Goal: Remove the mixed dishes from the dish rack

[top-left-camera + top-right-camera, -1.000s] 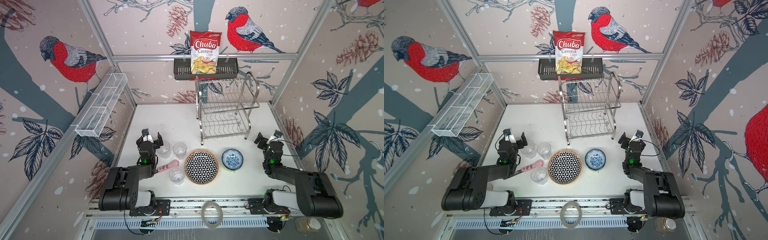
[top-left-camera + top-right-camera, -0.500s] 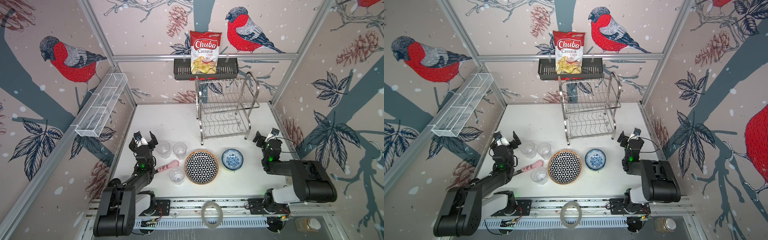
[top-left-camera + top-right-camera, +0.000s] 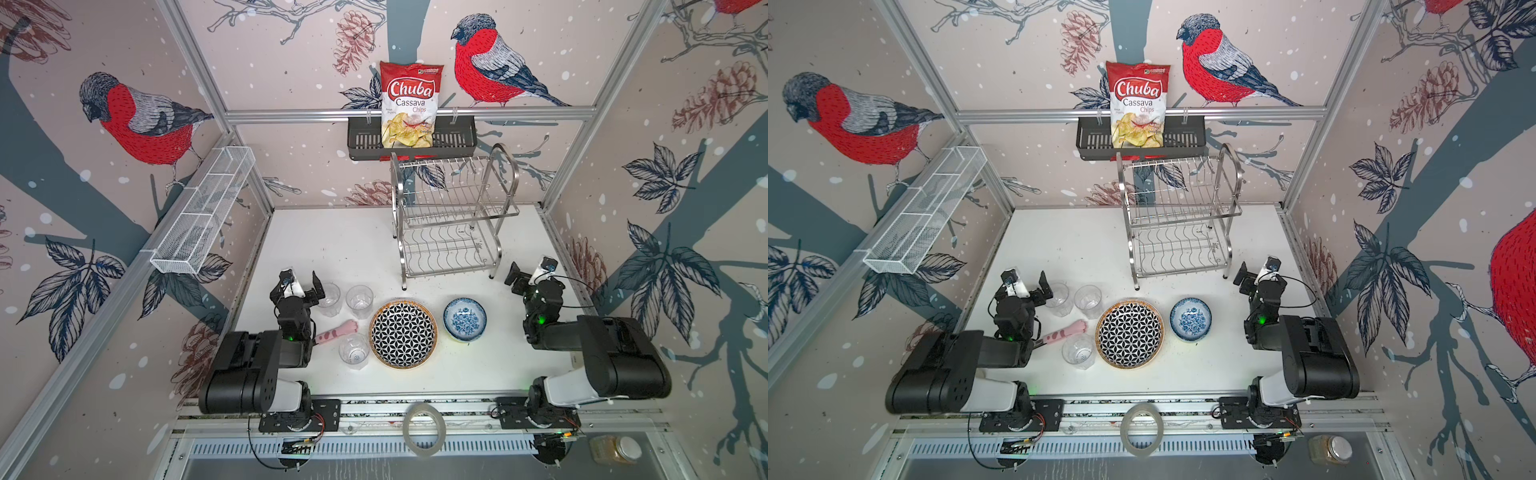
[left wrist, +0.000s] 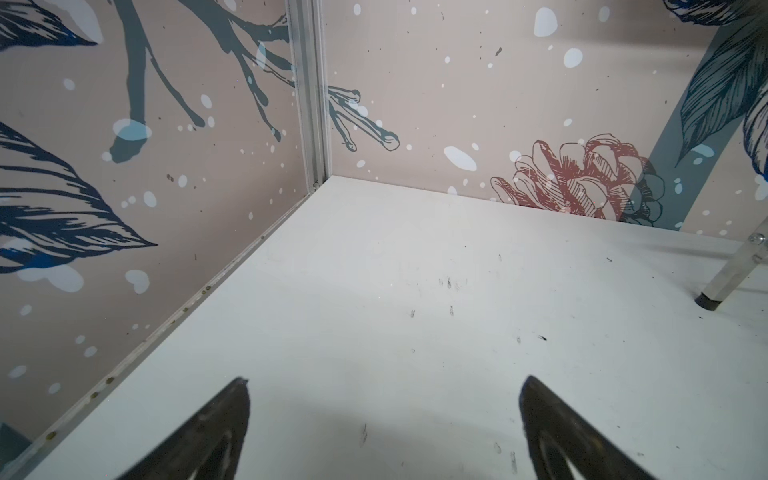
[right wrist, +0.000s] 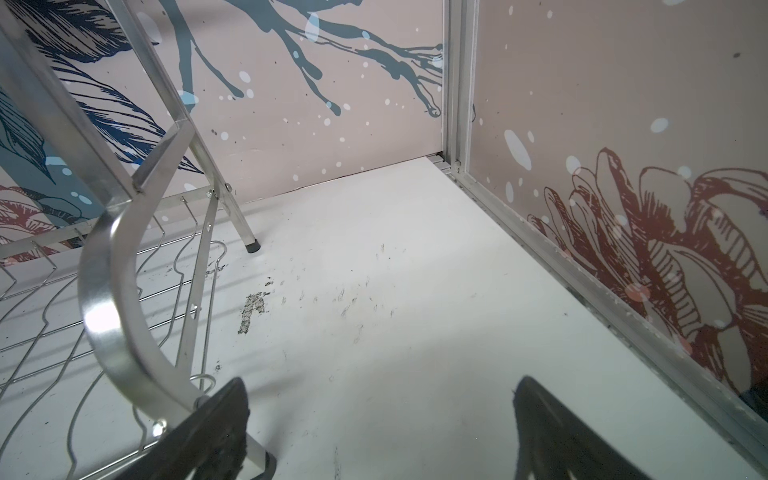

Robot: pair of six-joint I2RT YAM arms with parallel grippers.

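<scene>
Left tool (image 3: 299, 286) nearer glasses (image 3: 330, 296); scuffed table (image 3: 332, 249), bird-print walls (image 3: 291, 62)

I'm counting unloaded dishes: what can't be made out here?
Both top views: what sits under the blue-floral bowl, beyond a lime edge; the bowl covers it.
Both top views: anything beneath the geometric plate, which covers it.
Both top views: far end of the pink utensil, under the left arm.
Wrist views: every dish, outside the frame.

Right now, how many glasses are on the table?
3 glasses: two side by side beyond the utensil, beside the left end effector; the third nearer, left of the plate. The rack holds none.
</scene>
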